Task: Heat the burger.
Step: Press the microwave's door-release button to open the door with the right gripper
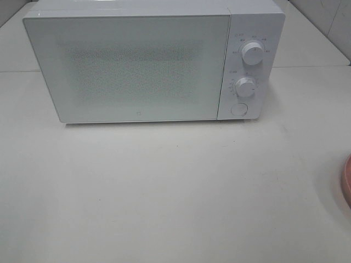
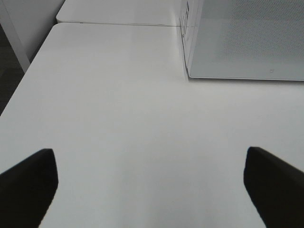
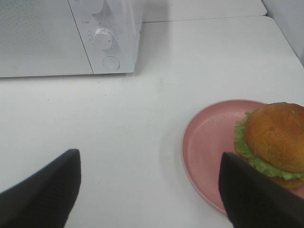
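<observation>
Currently the round golden-brown burger (image 3: 278,137) sits on a pink round plate (image 3: 209,137), while left pincer (image 2: 148,153) and right pincer (image 3: 149,154) both gape wide, empty.

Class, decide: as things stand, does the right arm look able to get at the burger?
Probably yes: the right gripper is open, and nothing stands between it and the burger on its plate.

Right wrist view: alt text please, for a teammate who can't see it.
A burger sits on a pink plate on the white table, close ahead of the open right gripper. A closed white microwave stands farther back.
</observation>
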{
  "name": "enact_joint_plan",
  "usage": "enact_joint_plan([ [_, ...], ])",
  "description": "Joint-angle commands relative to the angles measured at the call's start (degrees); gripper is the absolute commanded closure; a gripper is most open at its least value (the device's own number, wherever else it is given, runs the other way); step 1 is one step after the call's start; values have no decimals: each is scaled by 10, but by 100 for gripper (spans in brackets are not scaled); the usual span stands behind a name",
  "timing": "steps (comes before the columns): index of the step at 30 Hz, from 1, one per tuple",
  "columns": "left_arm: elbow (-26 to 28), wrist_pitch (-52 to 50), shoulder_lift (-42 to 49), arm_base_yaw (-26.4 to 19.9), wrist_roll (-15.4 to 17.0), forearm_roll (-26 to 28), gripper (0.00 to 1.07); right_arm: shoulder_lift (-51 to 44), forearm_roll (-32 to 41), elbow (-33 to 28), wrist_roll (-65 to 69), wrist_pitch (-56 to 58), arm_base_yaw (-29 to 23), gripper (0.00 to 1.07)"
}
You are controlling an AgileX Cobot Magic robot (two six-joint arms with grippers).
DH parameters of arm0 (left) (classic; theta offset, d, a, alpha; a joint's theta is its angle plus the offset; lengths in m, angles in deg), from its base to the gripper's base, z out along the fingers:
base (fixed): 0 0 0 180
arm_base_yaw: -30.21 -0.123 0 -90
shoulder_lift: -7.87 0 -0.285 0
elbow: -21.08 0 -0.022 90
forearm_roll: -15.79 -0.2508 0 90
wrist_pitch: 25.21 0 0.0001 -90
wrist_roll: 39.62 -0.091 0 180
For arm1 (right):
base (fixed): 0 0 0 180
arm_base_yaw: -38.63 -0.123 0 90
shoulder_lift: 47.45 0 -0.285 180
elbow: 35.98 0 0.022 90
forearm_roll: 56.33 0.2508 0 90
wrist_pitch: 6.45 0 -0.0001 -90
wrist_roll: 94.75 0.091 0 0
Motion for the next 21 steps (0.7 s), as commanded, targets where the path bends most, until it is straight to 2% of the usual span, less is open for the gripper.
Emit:
enact_joint_plan([
  [1,-3,-7,15,3,-1,6,6,-15,-2,-1,-1,-5,3,32],
  [9,-3,-7,15,3,-1,6,6,46,12,26,1,-17,3,32],
  [21,-3,-7,15,3,-1,6,6,178,12,32,0,-151,3,32],
])
